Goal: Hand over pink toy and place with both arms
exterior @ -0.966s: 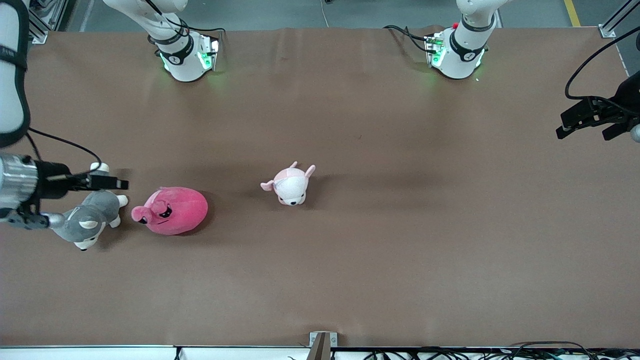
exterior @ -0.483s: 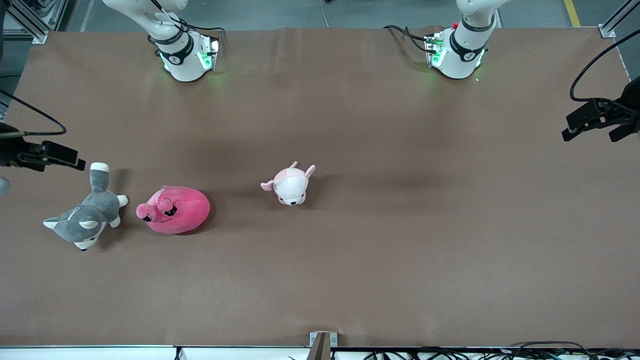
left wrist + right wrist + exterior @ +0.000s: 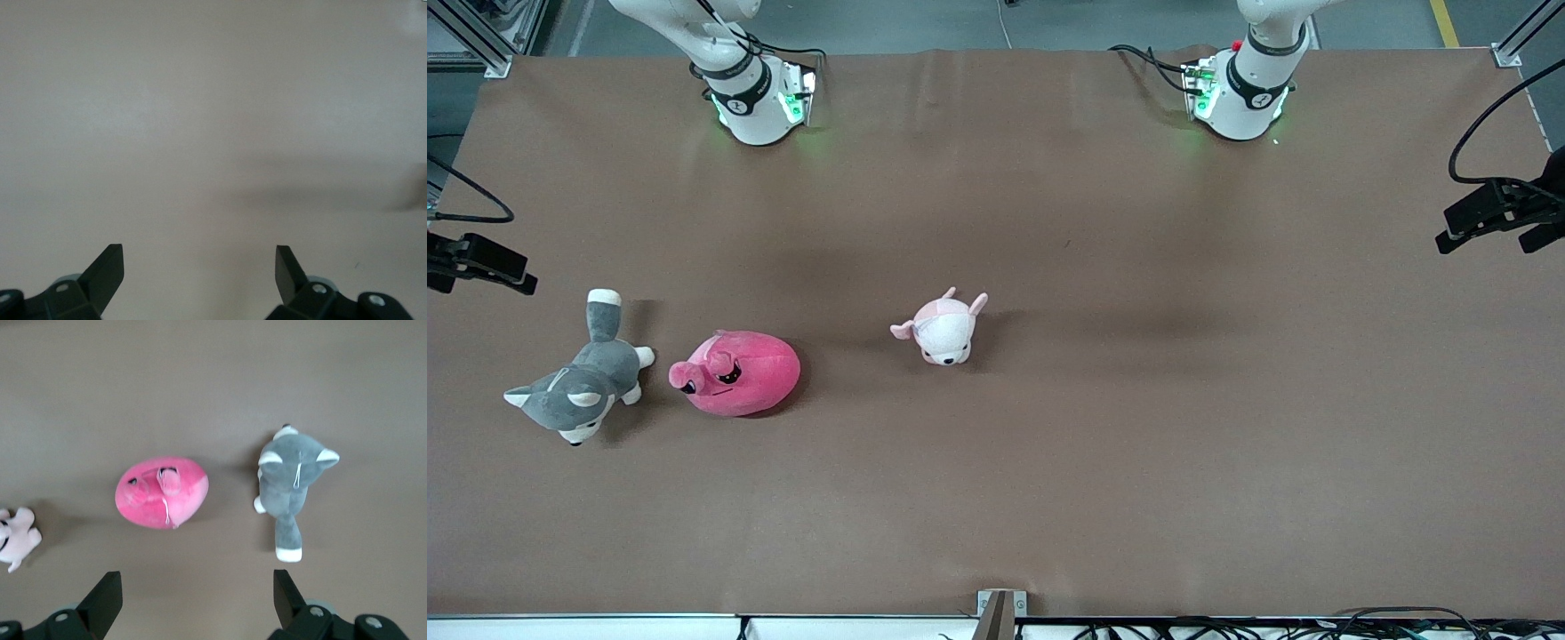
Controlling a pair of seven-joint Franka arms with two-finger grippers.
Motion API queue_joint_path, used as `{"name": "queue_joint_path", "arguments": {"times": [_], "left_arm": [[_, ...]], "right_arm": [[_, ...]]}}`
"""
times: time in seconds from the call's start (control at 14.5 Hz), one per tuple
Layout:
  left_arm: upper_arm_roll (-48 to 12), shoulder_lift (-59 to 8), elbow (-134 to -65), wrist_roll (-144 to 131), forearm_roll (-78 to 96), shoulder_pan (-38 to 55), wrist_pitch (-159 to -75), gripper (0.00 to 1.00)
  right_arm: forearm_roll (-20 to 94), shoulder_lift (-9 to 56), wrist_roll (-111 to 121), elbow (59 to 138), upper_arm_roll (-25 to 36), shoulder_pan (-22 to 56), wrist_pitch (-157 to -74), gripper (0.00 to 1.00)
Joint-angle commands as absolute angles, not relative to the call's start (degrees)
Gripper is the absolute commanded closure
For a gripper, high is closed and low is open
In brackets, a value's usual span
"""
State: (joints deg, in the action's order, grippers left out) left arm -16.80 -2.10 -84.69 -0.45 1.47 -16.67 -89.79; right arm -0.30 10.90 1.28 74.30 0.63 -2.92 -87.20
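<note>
The pink toy [image 3: 738, 373] lies on the brown table [image 3: 1138, 462] toward the right arm's end, beside the grey husky plush [image 3: 578, 391]. My right gripper [image 3: 516, 274] is open and empty, up in the air over the table's edge at that end, apart from both plushes. In the right wrist view the pink toy [image 3: 162, 492] and the husky [image 3: 291, 480] lie well below the open right gripper [image 3: 197, 583]. My left gripper [image 3: 1449, 233] is open and empty over the table's edge at the left arm's end. In the left wrist view, the left gripper [image 3: 199, 257] has only bare table under it.
A small pale pink-and-white puppy plush [image 3: 943, 329] sits near the table's middle; it shows at the edge of the right wrist view [image 3: 15, 540]. The two arm bases [image 3: 756, 98] [image 3: 1240, 93] stand along the edge farthest from the front camera.
My right gripper has drawn back from over the husky toward the table's end and risen. The pink toy has settled slightly. My left gripper has drifted a little toward its end.
</note>
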Motion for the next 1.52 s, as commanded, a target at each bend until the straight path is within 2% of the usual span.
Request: {"name": "queue_joint_path", "arguments": {"times": [0.0, 0.14, 0.28, 0.69, 1.45], "left_arm": [[-8.9, -2.3, -83.9, 0.0, 0.9, -7.9, -89.8, 0.00], [-3.2, -2.2, -83.9, 0.0, 1.0, -2.1, -89.8, 0.00], [-1.1, -2.2, -83.9, 0.1, 1.1, -0.3, -89.7, 0.00], [-1.1, -2.1, -83.8, 0.0, 1.2, -0.2, -89.8, 0.00], [-1.6, -0.4, -85.9, 0.2, 1.3, -1.0, -90.6, 0.00]], "right_arm": [[-0.4, 4.9, 0.4, 82.6, 0.2, -4.3, -92.8, 0.00], [-0.6, 3.2, 1.0, 85.0, 0.2, -3.9, -93.5, 0.00], [-0.6, 2.6, 1.1, 85.4, 0.2, -3.8, -93.2, 0.00], [-0.6, -2.8, 1.1, 93.6, 0.1, -3.3, -96.8, 0.00], [-0.6, -3.8, 1.1, 94.4, 0.2, -3.3, -92.6, 0.00]]}}
